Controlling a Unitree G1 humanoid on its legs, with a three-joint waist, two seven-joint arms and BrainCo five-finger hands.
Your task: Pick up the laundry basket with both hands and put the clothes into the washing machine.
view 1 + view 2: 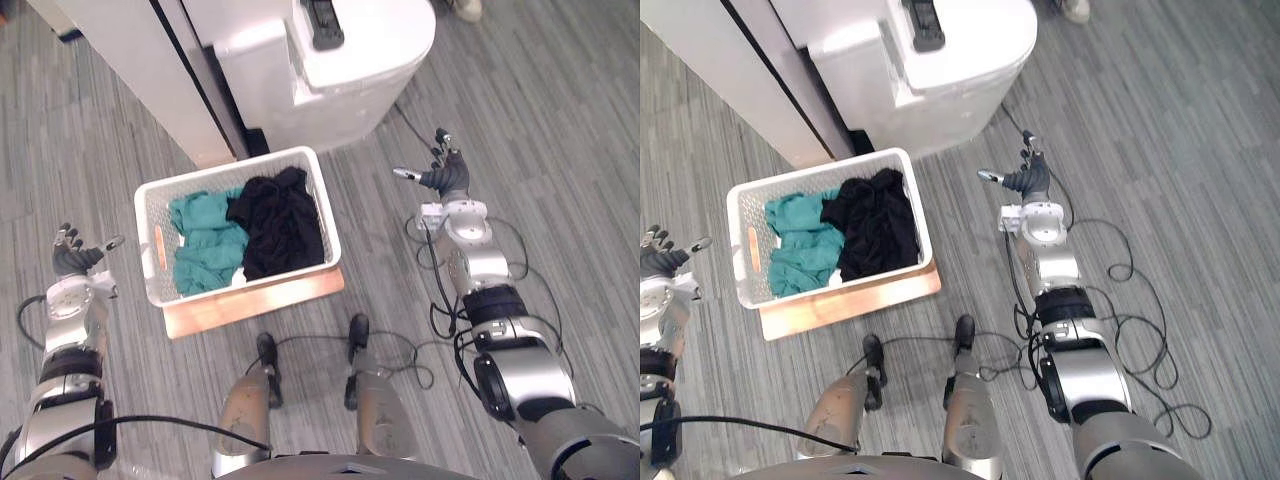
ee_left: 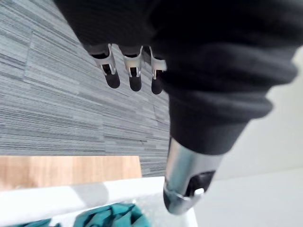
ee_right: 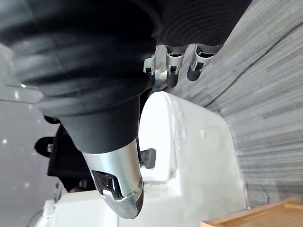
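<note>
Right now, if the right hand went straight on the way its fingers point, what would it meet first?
Probably the washer, ahead of the right hand; it may just slip past its side.

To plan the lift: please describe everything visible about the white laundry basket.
The laundry basket is white, rectangular, seemingly plastic, with perforated walls and a slot handle in its left end. It stands upright on a wooden board, holding a teal garment and a black garment. The left hand and right hand are apart from it.
</note>
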